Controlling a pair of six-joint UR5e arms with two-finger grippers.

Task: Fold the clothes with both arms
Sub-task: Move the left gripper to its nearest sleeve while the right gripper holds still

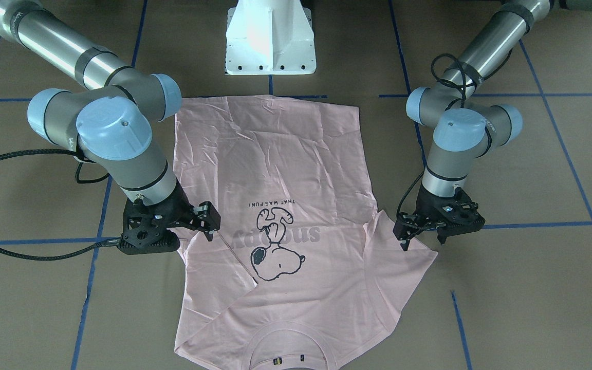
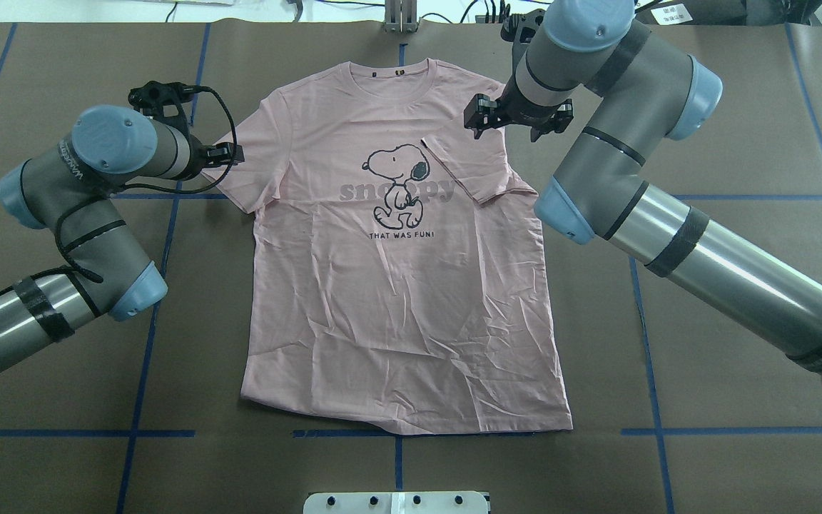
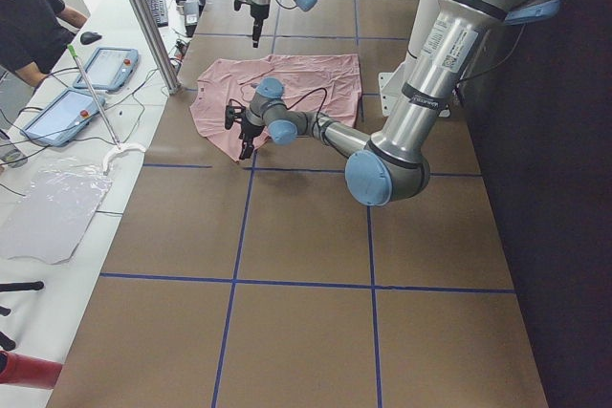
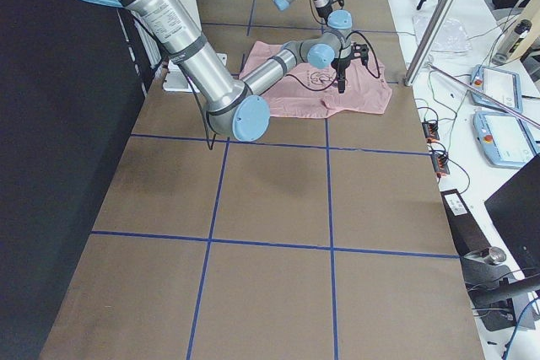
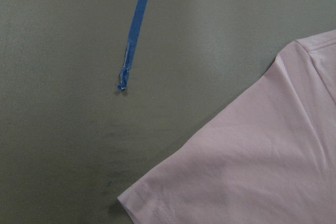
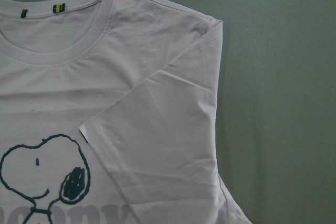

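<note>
Brown taped surface (image 2: 739, 321): T-shirt (image 2: 397, 307) face-up, right-side sleeve (image 2: 468, 171) folded in.
My left tool (image 1: 422, 241) and right tool (image 1: 206, 226) are both released and empty, hovering by the sleeves, probably for the next fold.

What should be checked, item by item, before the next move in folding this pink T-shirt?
1. T-shirt lies flat, print up: ok.
2. Sleeve on the robot's right is folded inward over the front: ok.
3. Sleeve on the robot's left is folded: not ok, it lies spread out.
4. Left gripper is open and empty, at the spread sleeve's edge: ok.
5. Right gripper is open and holds no cloth: ok.
6. Height of the fingers above the cloth: cannot tell.
</note>
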